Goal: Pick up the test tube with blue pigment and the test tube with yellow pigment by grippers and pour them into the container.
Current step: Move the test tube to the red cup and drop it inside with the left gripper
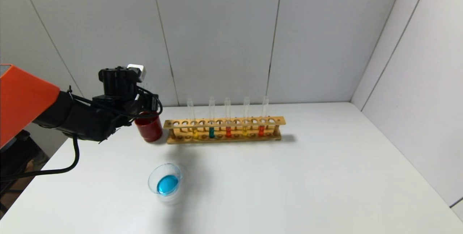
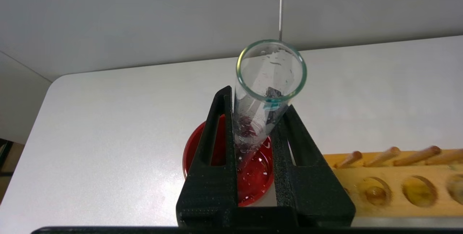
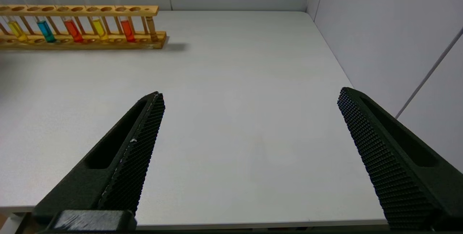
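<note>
The left hand [image 2: 253, 143], clamped on an emptied tube [image 2: 266, 93], hangs over the red cup [image 2: 231, 176] near the desk's [image 1: 325, 176] far-left corner. The dish [image 1: 165, 183] already holds blue, so the yellow tube [image 1: 245, 130] in the rack [image 1: 224, 130] looks next; the right hand [image 3: 249, 147] waits spread wide.

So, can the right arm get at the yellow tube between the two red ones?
Probably yes: the right pincer is open and empty, bare table between it and the rack. The yellow tube has red tubes close on both sides.

I'm looking at a lab bench setup, wooden test tube rack [image 1: 224, 130] with coloured liquids just beside my left gripper [image 2: 253, 118], white table [image 1: 289, 183], plain grey partition panels [image 1: 217, 38] beyond.
</note>
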You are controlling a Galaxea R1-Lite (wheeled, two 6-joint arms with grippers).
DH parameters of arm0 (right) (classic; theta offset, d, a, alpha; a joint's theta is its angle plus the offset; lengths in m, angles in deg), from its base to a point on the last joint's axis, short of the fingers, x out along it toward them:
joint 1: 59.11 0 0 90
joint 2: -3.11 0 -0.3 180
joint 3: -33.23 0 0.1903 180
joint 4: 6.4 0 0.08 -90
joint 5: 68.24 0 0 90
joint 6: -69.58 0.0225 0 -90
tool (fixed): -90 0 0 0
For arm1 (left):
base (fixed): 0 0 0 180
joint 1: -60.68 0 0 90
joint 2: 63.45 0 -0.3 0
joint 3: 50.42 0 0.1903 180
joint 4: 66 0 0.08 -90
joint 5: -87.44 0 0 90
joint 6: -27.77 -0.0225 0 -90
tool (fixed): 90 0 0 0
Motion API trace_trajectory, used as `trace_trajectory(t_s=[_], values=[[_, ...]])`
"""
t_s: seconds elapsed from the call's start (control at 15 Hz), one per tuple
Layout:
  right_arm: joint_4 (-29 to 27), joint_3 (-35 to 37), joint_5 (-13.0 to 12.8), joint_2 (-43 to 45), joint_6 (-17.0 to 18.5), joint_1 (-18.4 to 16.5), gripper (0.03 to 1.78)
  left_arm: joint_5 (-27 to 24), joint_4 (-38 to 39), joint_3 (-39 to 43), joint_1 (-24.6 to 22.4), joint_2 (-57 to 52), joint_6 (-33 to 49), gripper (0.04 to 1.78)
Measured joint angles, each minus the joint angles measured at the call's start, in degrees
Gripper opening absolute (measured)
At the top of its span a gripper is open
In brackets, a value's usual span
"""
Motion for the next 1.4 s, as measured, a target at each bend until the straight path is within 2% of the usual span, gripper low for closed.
trace_trajectory(t_s=[1.07,1.27,1.4], values=[[0.0,0.0,0.0,0.0,0.0,0.0,1.75,-1.0,0.5,-4.4,-1.5,6.8,-0.1,0.33],[0.0,0.0,0.0,0.0,0.0,0.0,1.75,-1.0,0.5,-5.3,-1.5,7.2,-0.1,0.47],[0.0,0.0,0.0,0.0,0.0,0.0,1.75,-1.0,0.5,-5.8,-1.5,7.6,-0.1,0.71]])
